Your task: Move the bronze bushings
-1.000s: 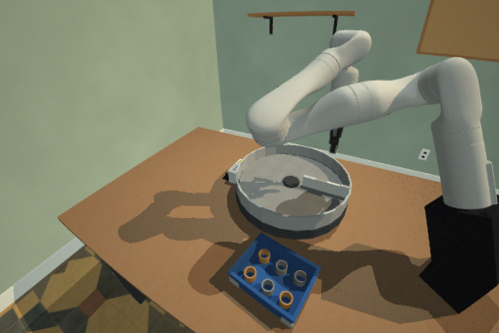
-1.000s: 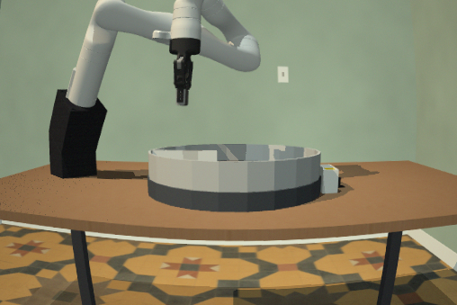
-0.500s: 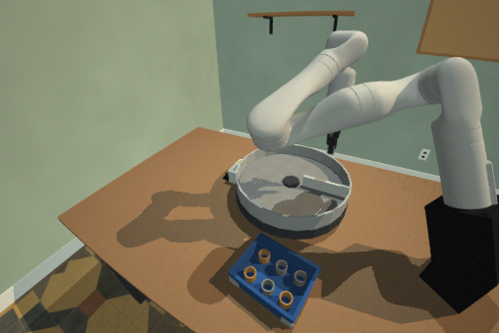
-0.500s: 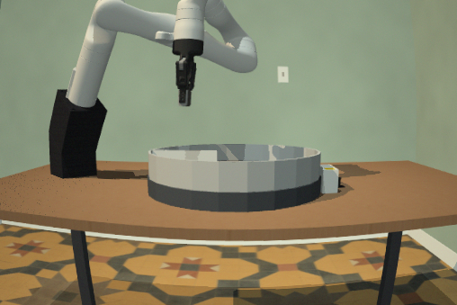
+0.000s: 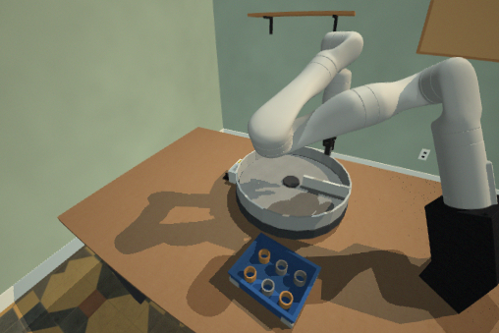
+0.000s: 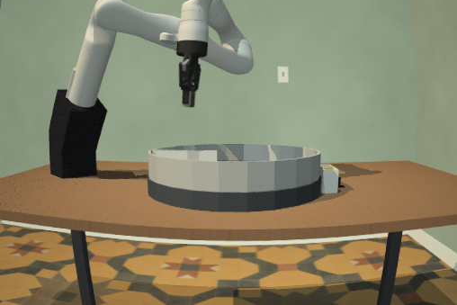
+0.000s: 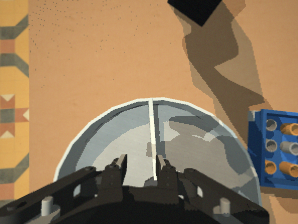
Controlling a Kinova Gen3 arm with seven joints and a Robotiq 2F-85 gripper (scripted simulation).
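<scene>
The blue crate (image 5: pixel 243 285) (image 7: pixel 257 150) sits on the desk at six o'clock of the turntable (image 5: pixel 295 220) (image 6: pixel 234 177) (image 7: pixel 151 99), seen from the top view. In it, six short open sleeves stand upright, apart: orange-toned bronze bushings at eleven (image 5: pixel 264 261) (image 7: pixel 266 166), nine (image 5: pixel 249 280) (image 7: pixel 284 166) and five o'clock (image 5: pixel 286 305) (image 7: pixel 284 127); grey steel bushings at one (image 5: pixel 281 272) (image 7: pixel 267 145), three (image 5: pixel 300 284) (image 7: pixel 267 125) and seven o'clock (image 5: pixel 267 292) (image 7: pixel 285 147). The round turntable has a pale wall above a dark base. Its grey disc (image 5: pixel 275 169) (image 7: pixel 135 137) bears no bushing; a dark round hub (image 5: pixel 291 182) marks the middle, and a pale divider (image 5: pixel 325 187) (image 7: pixel 152 130) runs from near it to the wall, between three and four o'clock.
</scene>
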